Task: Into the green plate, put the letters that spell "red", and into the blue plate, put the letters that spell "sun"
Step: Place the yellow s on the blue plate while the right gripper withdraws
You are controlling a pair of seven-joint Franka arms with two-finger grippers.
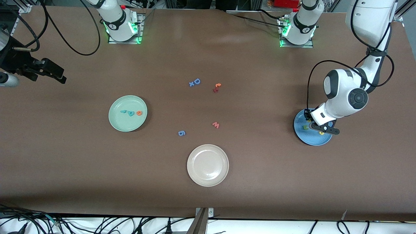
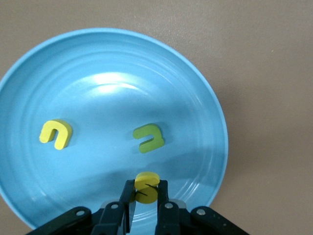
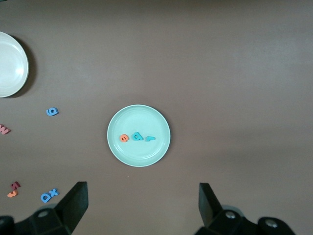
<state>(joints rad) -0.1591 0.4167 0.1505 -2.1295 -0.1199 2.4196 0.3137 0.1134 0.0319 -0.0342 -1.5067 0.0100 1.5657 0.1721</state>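
Left pincer [image 2: 145, 196] pinches a yellow "s" [image 2: 146, 186] low over the blue plate [image 2: 195, 88], where a yellow "u" [image 2: 55, 133] and green "n" [image 2: 148, 138] lie. Right pincer [image 3: 142, 205], wide apart, hangs high above the green plate [image 3: 139, 156] holding the orange "e" [image 3: 123, 138], teal "d" [image 3: 137, 136] and teal "r" [image 3: 149, 138].

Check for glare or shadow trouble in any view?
Left wrist view: bright glare patch on the blue plate, letters still readable; the fingers cast a shadow on the plate. Front view: soft shadows beside the plates, green plate evenly lit. Right wrist view: even light.
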